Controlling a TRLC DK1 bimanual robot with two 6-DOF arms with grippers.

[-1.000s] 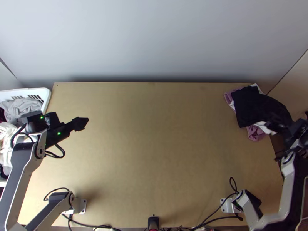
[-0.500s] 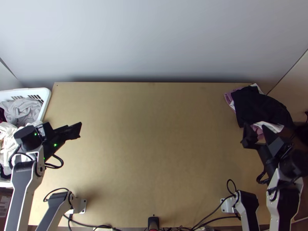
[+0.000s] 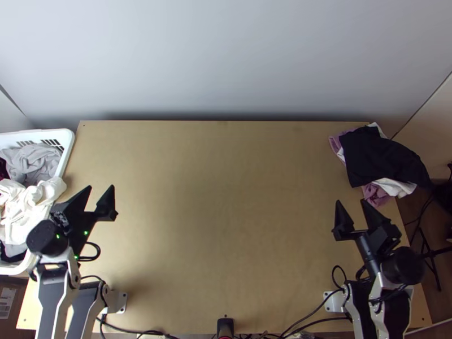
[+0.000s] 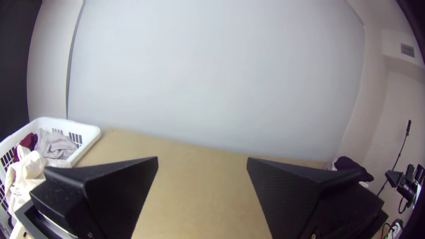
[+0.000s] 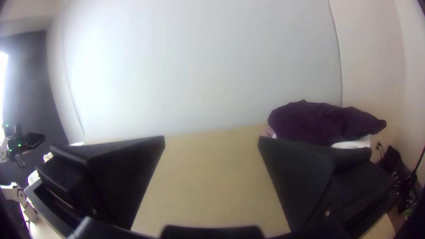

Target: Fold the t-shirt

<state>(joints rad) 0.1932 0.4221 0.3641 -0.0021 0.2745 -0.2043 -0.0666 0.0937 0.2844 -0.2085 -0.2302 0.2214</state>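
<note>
Pulled back toward the near side, the left gripper (image 3: 100, 187) and right gripper (image 3: 351, 203) gape empty, while what I'd guess is the t-shirt (image 3: 381, 156) tops the far-right pile (image 3: 375, 194), so folding looks done, only parking left.

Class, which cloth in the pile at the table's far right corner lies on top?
The large dark cloth; the white cloth and pinkish-purple cloth just peek out from under it.

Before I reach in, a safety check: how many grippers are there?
2: left gripper, open, beside the white basket; right gripper, open, near the cloth pile.
</note>
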